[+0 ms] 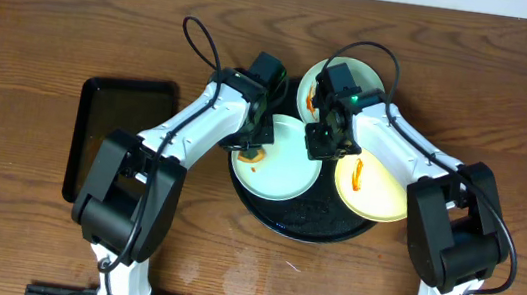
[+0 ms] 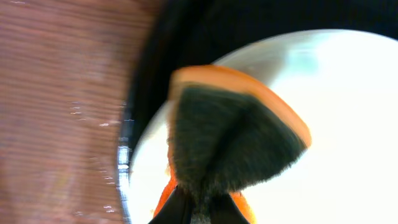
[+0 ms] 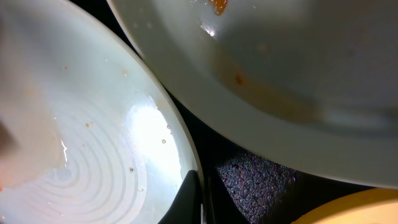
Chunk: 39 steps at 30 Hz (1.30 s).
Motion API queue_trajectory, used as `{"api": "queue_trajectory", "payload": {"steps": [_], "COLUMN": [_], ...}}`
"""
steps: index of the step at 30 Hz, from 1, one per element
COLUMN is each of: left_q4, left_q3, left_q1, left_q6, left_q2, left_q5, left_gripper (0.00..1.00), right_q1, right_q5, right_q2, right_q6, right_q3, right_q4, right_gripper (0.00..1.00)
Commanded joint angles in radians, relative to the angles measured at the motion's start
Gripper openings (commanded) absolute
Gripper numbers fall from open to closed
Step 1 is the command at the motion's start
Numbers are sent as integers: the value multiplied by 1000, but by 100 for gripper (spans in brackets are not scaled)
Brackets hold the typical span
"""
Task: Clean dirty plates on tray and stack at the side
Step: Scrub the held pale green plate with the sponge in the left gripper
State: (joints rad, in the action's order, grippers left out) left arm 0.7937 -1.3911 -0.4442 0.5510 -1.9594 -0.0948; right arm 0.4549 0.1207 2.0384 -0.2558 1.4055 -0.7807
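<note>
The round black tray (image 1: 309, 224) holds three dirty plates. A mint-blue plate (image 1: 281, 165) lies front left, a second mint-blue plate (image 1: 353, 76) at the back, and a yellow plate (image 1: 379, 192) with an orange smear on the right. My left gripper (image 1: 252, 144) is shut on an orange sponge with a dark scouring face (image 2: 230, 143), pressed onto the front mint plate (image 2: 348, 124) near its left rim. My right gripper (image 1: 323, 140) is shut on that plate's right rim (image 3: 186, 155). In the right wrist view the back plate (image 3: 298, 56) shows orange specks.
A smaller black rectangular tray (image 1: 119, 135) lies on the wooden table (image 1: 46, 30) left of the round tray. Both arms reach in from the front edge and crowd the tray's middle. Black cables loop above the grippers.
</note>
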Motion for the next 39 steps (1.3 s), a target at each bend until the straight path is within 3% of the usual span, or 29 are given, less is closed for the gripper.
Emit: {"api": "queue_trajectory", "payload": {"steps": [1,19,24,30,33,39], "left_q4": [-25,-141,-70,13,12,-3], "left_q3": [-14,203,202,166,140,101], "left_q1": [0,-61,-47,-28,-28,-6], "left_q6": [13,176,176,175,124,108], "left_q2": [16,16,26,63,103,211], "left_q5": [-168,-199,-54,218,322,342], "left_gripper": [8,7,7,8,7,8], "right_q1": [-9,-8,-9,-9,-7,-7], "right_q5": [13,72,71,72,71,113], "right_q2": [10,10,10,10,10,-2], "right_q6": [-35,-70,-69,-63,-14,53], "right_q3": [-3,-3,-3,-3,-3,1], "right_q4": [1,-2,-2,-5,-7,-12], "right_gripper": [1,1,1,1,1,1]}}
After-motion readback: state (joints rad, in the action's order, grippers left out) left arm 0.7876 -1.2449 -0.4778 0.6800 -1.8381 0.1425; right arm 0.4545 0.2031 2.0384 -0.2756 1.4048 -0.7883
